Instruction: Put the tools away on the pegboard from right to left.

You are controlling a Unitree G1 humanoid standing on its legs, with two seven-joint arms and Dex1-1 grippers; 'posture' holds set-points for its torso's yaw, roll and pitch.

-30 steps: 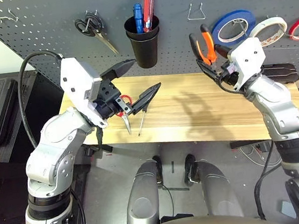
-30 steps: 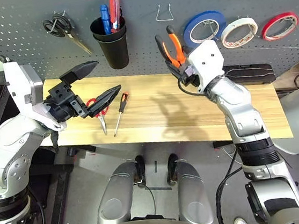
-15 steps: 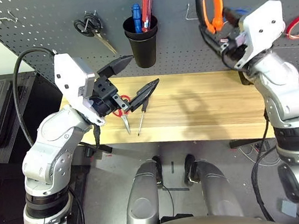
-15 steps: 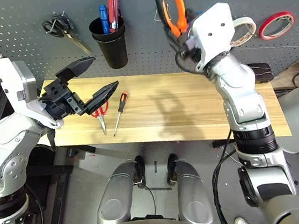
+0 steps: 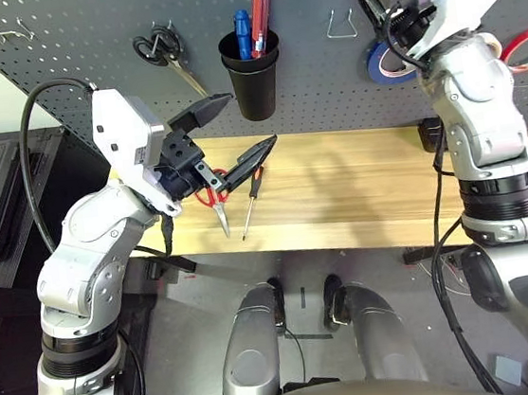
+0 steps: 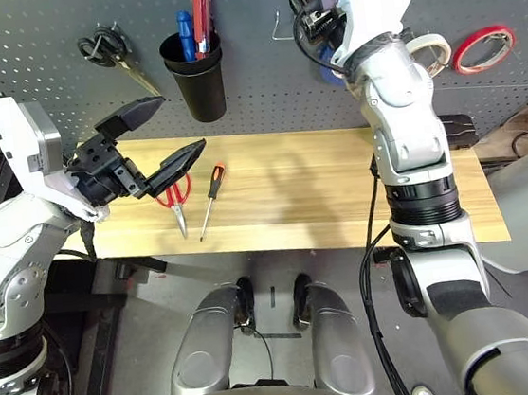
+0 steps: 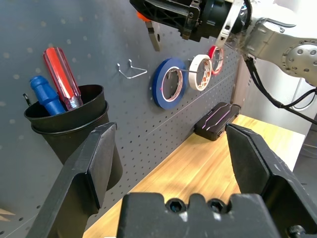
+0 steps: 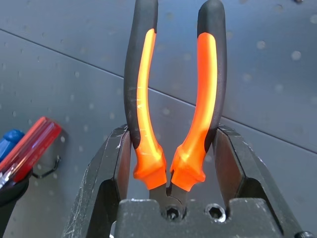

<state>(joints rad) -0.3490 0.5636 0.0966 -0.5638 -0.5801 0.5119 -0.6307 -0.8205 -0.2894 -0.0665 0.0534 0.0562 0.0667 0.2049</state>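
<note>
Right end effector (image 8: 171, 163) at the frame's upper right, clamped on the pliers (image 8: 173, 94), which have glossy orange-and-black curved handles pointing up against the matte grey perforated pegboard (image 5: 84, 37). Bare wire hook (image 5: 345, 24) just left of them, blue tape roll (image 5: 384, 60) below. Left end effector (image 5: 237, 129) fingers wide apart, empty, over the tabletop's (image 5: 359, 196) left edge. Red-handled scissors (image 6: 176, 196) and slim screwdriver (image 6: 209, 196) lie flat below it. Smooth wood right half of the tabletop is open.
</note>
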